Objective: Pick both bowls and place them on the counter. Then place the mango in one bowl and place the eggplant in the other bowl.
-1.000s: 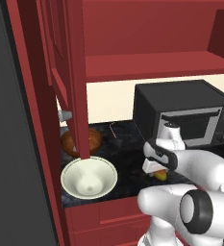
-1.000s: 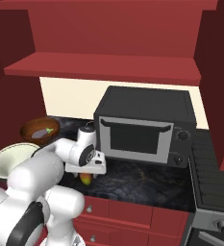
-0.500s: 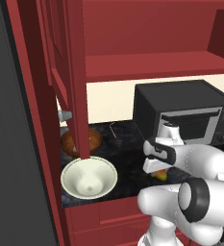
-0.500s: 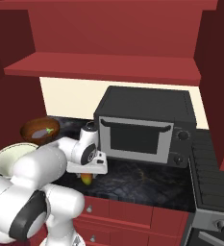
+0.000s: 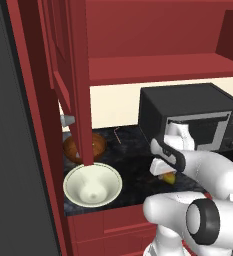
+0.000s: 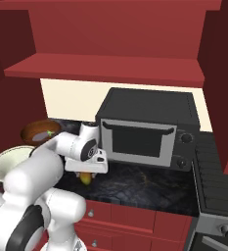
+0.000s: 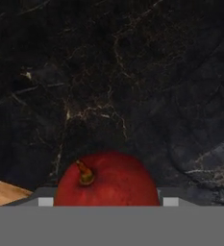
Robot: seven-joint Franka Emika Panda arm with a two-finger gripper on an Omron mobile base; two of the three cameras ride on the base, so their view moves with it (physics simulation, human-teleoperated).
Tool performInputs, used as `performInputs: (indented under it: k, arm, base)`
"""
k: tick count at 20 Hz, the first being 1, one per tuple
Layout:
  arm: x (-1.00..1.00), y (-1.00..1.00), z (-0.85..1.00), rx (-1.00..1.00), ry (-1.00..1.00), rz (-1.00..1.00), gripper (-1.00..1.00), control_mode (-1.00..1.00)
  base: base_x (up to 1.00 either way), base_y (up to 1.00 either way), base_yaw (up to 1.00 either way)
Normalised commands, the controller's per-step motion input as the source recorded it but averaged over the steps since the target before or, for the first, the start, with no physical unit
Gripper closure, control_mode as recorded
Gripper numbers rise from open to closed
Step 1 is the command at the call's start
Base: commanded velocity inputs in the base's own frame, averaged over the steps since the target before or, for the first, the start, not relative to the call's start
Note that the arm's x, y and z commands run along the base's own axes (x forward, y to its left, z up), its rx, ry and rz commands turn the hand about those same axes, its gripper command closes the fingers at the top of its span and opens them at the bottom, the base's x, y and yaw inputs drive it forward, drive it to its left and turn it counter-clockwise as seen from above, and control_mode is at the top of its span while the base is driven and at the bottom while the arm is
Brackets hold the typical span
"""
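My gripper (image 5: 164, 173) hangs low over the black counter (image 5: 130, 165) in front of the microwave, shut on the mango (image 5: 169, 178), a red-orange fruit with a yellow underside (image 6: 87, 179). The hand view has the mango (image 7: 106, 180) wedged between the two finger tips, stem up. The cream-white bowl (image 5: 92, 184) stands upright near the counter's front edge, left of the gripper (image 6: 89, 172). Behind it sits the brown wooden bowl (image 5: 99, 143), partly hidden by a cabinet door. A pale grey tip, apparently the eggplant (image 5: 67, 120), pokes out beside that door.
A black microwave (image 6: 145, 135) stands on the counter just right of the gripper. An open red cabinet door (image 5: 75, 85) hangs over the bowls. A red shelf (image 6: 105, 68) runs above. A stove (image 6: 218, 171) borders the counter on the right.
The jaws have closed from wide open onto the mango. The arm has shifted only slightly; both bowls stay where they were.
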Motion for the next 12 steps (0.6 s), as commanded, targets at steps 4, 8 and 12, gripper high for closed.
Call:
performInputs:
  k: [4, 8, 12]
  arm:
    - [-0.12, 0.18, 0.61, 0.00, 0.00, 0.00, 1.00, -1.00]
    - [-0.15, 0.32, 0.48, 0.00, 0.00, 0.00, 1.00, -1.00]
    - [-0.12, 0.39, 0.38, 0.01, 0.00, 0.00, 1.00, -1.00]
  base:
    - [0.00, 0.00, 0.00]
    - [0.00, 0.00, 0.00]
    - [0.00, 0.00, 0.00]
